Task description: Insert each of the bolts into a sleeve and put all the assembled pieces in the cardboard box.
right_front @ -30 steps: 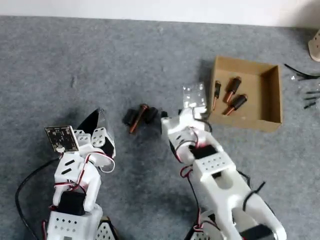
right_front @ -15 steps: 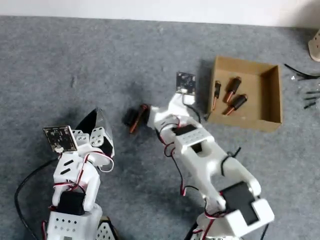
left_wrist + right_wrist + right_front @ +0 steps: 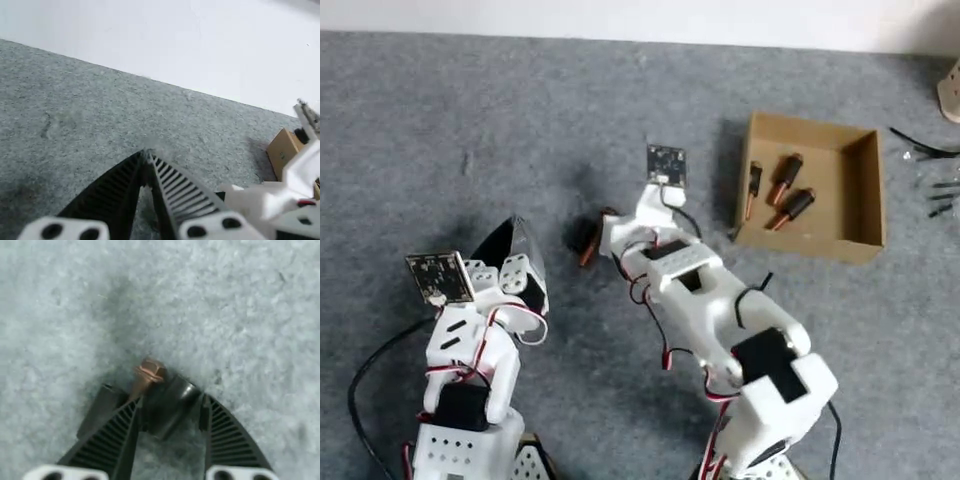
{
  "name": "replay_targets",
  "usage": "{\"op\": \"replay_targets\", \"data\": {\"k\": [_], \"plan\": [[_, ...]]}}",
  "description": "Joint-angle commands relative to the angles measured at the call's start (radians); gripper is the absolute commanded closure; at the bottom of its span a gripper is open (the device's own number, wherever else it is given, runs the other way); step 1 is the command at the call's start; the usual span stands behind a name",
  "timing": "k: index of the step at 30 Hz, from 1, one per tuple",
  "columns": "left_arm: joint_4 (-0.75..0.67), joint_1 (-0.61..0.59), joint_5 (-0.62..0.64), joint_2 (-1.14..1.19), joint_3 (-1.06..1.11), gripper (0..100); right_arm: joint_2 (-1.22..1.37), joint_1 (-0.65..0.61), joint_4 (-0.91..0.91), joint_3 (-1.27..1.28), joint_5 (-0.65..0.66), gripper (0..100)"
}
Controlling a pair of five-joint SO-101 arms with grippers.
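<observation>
- The right tool [image 3: 171, 399] was down on the grey felt-like table [image 3: 470, 120], its jaws parted about as wide as the black sleeve [image 3: 170, 410] between them. Whether they pressed on it, I could not tell.
- Just beside that sleeve lay a copper bolt [image 3: 149, 371], hex head pointing away from the tool, with a second black sleeve [image 3: 102, 407] on its other side, outside the jaws.
- The left tool [image 3: 148, 156] was closed to a point with nothing in it, hanging over bare table, well apart from the parts.
- The cardboard box [image 3: 810, 244] sat off to the right arm's side, and three assembled pieces [image 3: 785, 175] were lying in it.
- On writing: each wrist carried a small circuit board [image 3: 665, 165], and its print was too small to read.
- The nubby grey surface ran back to a plain white wall [image 3: 175, 35].
- Thin black odds and ends [image 3: 930, 180] lay by the table's right edge, beyond the box.
</observation>
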Motion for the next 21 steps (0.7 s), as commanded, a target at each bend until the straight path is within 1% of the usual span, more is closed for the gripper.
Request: {"op": "replay_targets", "data": {"k": [1, 16, 21], "plan": [[0.000, -0.010, -0.002, 0.004, 0.022, 98, 0.008, -0.008, 0.005, -0.051, -0.011, 84.9], [0.000, -0.010, -0.002, 0.004, 0.022, 98, 0.019, -0.007, 0.197, -0.059, -0.009, 85.0], [0.000, -0.010, -0.002, 0.004, 0.022, 98, 0.019, 0.033, 0.231, -0.059, -0.006, 85.0]]}}
